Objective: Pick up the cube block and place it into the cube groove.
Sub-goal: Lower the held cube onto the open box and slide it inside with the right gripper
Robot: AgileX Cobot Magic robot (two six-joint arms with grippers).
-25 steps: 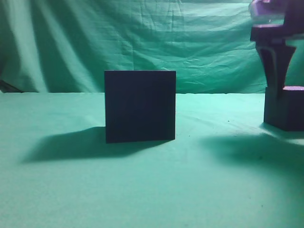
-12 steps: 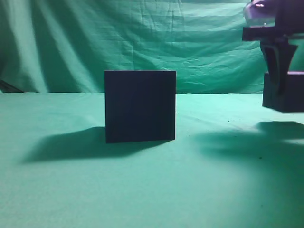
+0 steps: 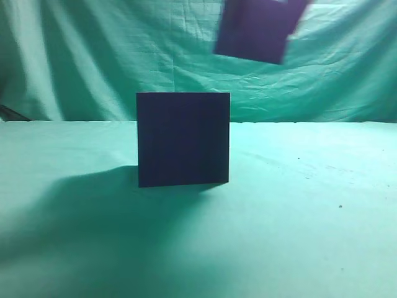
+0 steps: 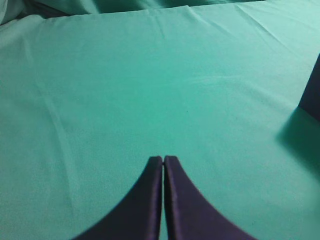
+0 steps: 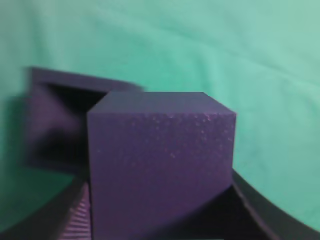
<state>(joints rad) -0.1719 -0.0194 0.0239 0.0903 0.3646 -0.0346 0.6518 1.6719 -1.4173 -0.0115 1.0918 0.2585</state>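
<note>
Lifted off the worktop within the last second, the cube block (image 5: 160, 165), pinched in the right tool (image 5: 160, 210), now apparently nears the open-topped cube groove (image 3: 183, 139); the left tool (image 4: 163, 161) sits pressed together.

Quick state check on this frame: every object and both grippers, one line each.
cube block: gripped, in the air above the table, blurred in the exterior view.
cube groove: upright on the table, open cavity seen from the right wrist view, nothing visible inside.
right gripper: shut on the cube block, fingers at either side.
left gripper: shut, empty, above bare cloth.
green cloth: spread over the table, lightly creased.
</note>
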